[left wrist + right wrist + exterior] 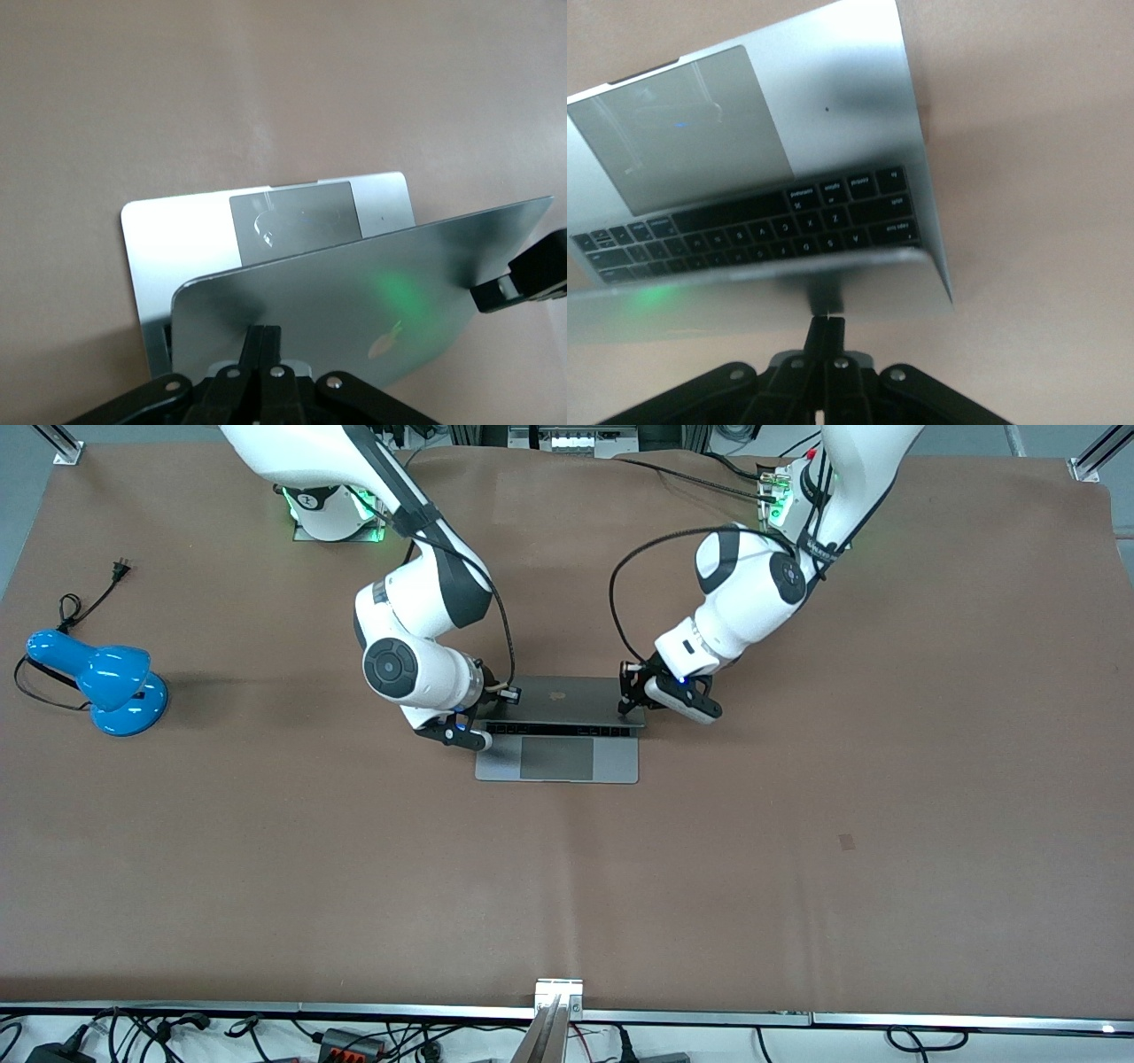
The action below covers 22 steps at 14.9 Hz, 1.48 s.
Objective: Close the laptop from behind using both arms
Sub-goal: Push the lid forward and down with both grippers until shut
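Observation:
The silver-grey laptop [558, 700] lies mid-table with its lid tilted down over the black keyboard; the grey trackpad [556, 758] still shows. My left gripper [627, 691] is shut, its fingertips [263, 335] pressed on the lid's outer face [354, 301] beside the apple logo [385, 341], at the left arm's end of the lid. My right gripper [501, 696] is shut, its fingertips [826, 326] against the lid's outer face [744, 305] at the right arm's end. The right wrist view shows the keyboard [762, 232] and trackpad [682, 124] under the lid. The right gripper [523, 283] also shows in the left wrist view.
A blue desk lamp [102, 682] with a black cord [84, 602] lies toward the right arm's end of the brown table mat [797, 824]. A metal rail [558, 1001] sits at the table edge nearest the front camera.

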Motion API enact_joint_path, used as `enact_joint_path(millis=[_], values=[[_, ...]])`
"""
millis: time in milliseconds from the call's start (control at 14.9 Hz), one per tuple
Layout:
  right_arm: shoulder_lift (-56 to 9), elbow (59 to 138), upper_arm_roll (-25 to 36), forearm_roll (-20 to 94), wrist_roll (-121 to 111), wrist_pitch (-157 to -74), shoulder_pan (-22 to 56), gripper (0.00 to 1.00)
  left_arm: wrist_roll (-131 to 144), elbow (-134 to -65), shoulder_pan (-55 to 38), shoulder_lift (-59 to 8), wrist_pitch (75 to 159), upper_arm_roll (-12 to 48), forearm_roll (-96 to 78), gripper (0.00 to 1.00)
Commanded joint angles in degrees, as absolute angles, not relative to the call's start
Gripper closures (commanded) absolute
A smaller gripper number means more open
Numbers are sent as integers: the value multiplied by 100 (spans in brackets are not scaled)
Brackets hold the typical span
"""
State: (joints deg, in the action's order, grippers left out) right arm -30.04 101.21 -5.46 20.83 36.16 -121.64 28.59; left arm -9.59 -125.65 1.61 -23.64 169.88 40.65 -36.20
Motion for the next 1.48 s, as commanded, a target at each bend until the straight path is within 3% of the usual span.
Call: enact_joint_path(millis=[0, 872, 1409], values=[[-3383, 9722, -571, 1969, 3621, -12164, 2830, 100, -1239, -12095, 106, -2891, 17086, 3947, -3683, 99], [-4095, 9642, -571, 1705, 3595, -13104, 2874, 100, -1485, -11312, -87, -4147, 17288, 3665, -3683, 99], [-4078, 9581, -571, 1705, 3586, -13140, 2848, 100, -1494, -11241, -466, -4421, 17587, 3331, -3674, 100]])
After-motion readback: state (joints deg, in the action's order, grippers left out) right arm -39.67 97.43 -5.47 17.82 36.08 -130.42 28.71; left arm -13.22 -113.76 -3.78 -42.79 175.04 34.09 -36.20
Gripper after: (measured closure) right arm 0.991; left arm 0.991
